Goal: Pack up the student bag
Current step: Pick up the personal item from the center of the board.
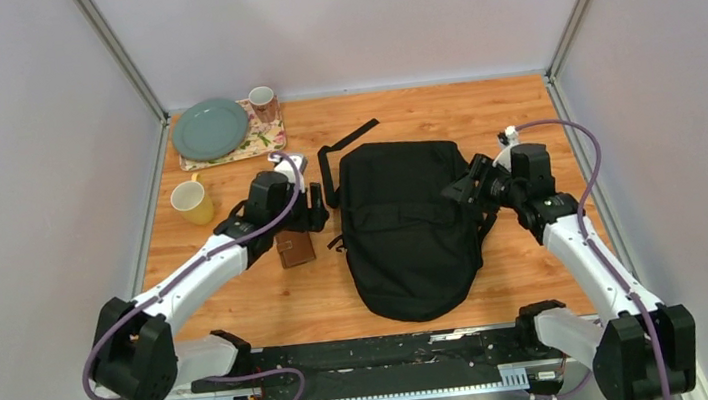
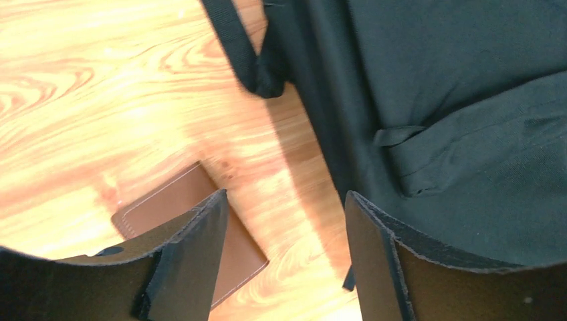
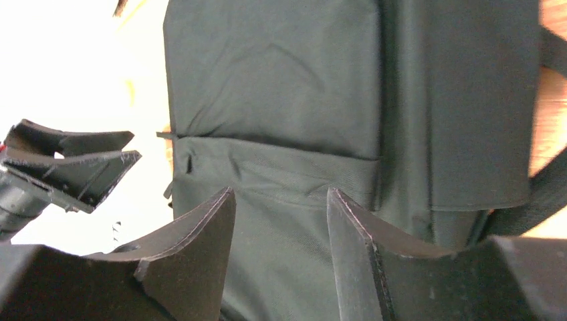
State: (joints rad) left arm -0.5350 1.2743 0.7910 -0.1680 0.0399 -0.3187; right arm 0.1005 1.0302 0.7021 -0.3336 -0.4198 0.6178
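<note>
From above, the student bag point(image 1: 404, 234), a large black backpack, lies flat in the middle of the wooden table point(image 1: 271, 305), its rounded end toward the arm bases and a loose strap point(image 1: 348, 140) trailing off its far left corner. The left gripper point(image 1: 316, 209) hangs just beside the bag's left edge, above a small brown wallet point(image 1: 293, 249) that lies on the table apart from the bag. The right gripper point(image 1: 460, 193) sits at the bag's right edge. Off to the left stands a yellow mug point(image 1: 192, 202), and in the far left corner a grey-green plate point(image 1: 210, 129) and a cup point(image 1: 262, 103) rest on a floral placemat point(image 1: 258, 142). From the left wrist, the fingers point(image 2: 194, 254) stand well apart with nothing between them but bare table; the wallet lies partly under the left one, and the bag's black fabric fills the right side of the view. From the right wrist, the fingers point(image 3: 194, 247) are also spread and hold nothing, poised over the bag's front panel near a horizontal seam, whether touching the cloth I cannot tell. The other gripper shows at the left edge, beyond the bag.
</note>
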